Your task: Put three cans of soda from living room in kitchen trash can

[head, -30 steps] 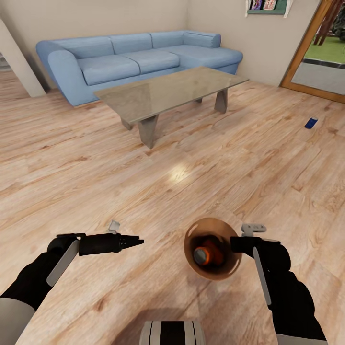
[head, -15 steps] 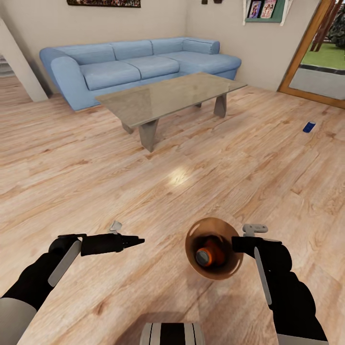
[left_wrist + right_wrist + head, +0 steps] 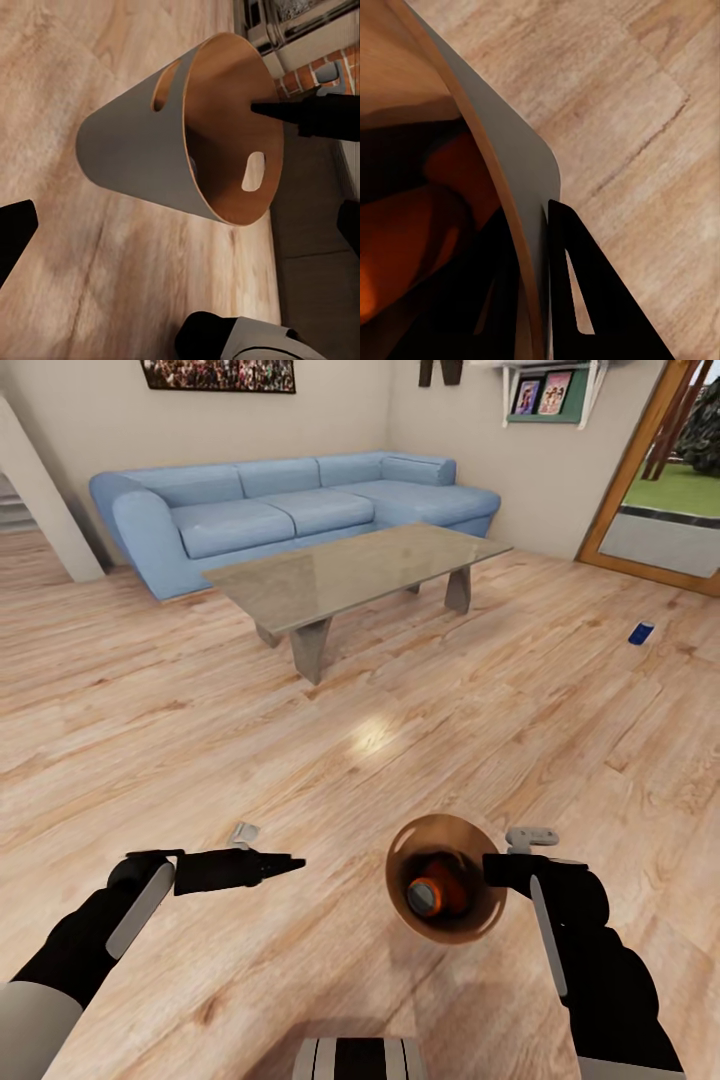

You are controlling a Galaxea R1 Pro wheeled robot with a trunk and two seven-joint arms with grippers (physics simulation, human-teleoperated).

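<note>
Copper-brown inside and grey outside, the tash can (image 3: 445,880) hung over the wood floor (image 3: 300,760), pinched at its rim by the right gripper (image 3: 492,870); the right wrist view showed one finger inside the wall and one outside, clamped on it. Two orange cans of soda (image 3: 435,890) lay in its bottom, the nearer one end-up toward the head camera. The left gripper (image 3: 290,864) carried nothing and pointed toward the bin from well apart; its fingers stood wide open.

Against the pictures from a second before, the whole scene had slid downward: the wall picture and shelf came into sight, and the sofa (image 3: 290,510), coffee table (image 3: 350,565) and blue can (image 3: 641,633) sat lower. That was the camera tilting up, not the things moving; arms and bin kept their places. I judged the robot was looking out for the third can, the blue one, lying on the floor well away from the bin and near the wood-framed glass door (image 3: 650,490).

Between the bin and that can the floor was bare. The coffee table's nearest corner stood well apart from that line, so a straight drive seemed open; the door frame beyond the can was the only edge to mind.
</note>
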